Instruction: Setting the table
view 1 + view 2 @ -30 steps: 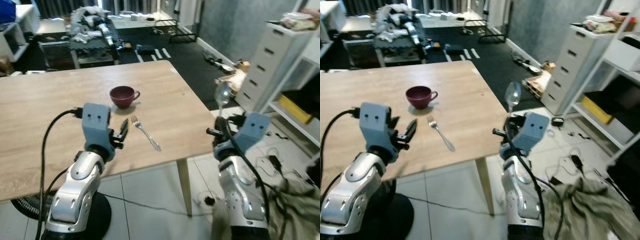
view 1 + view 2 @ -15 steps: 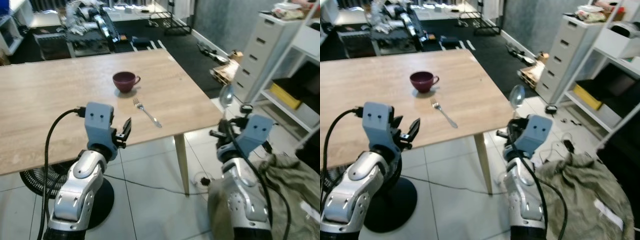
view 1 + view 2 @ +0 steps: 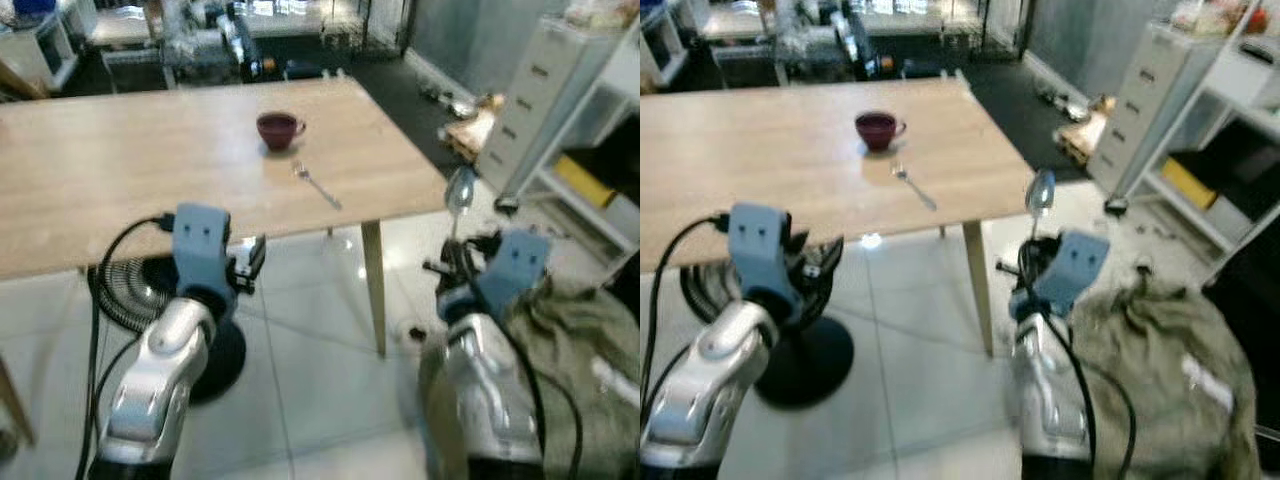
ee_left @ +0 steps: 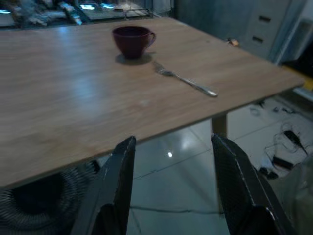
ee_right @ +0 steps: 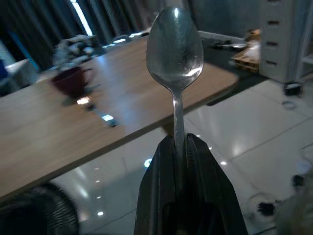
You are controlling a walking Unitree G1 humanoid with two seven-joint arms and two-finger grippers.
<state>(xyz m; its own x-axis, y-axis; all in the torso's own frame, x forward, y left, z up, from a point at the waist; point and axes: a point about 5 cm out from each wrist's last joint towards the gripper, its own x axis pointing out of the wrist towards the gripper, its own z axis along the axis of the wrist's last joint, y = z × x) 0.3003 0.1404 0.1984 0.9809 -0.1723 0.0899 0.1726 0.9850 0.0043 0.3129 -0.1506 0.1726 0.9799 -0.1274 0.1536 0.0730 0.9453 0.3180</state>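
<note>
A dark red cup (image 3: 277, 129) stands on the wooden table (image 3: 130, 160), with a metal fork (image 3: 317, 185) lying just in front of it toward the table's right corner. My right gripper (image 5: 178, 147) is shut on a silver spoon (image 5: 174, 46) that stands upright, bowl up; it hovers over the floor to the right of the table, where the spoon (image 3: 458, 193) rises above the wrist. My left gripper (image 4: 171, 171) is open and empty, held in front of the table's near edge and pointing at the cup (image 4: 132, 41) and fork (image 4: 186, 81).
A white drawer unit (image 3: 545, 90) and shelving stand at the right. A crumpled olive cloth (image 3: 1160, 350) lies on the tiled floor by my right side. A black fan base (image 3: 215, 360) and cable sit under the table. Clutter fills the far room.
The camera has pulled back from the table, so table, cup and fork look farther off. Both grippers now hang over the tiled floor; the spoon stays gripped.
</note>
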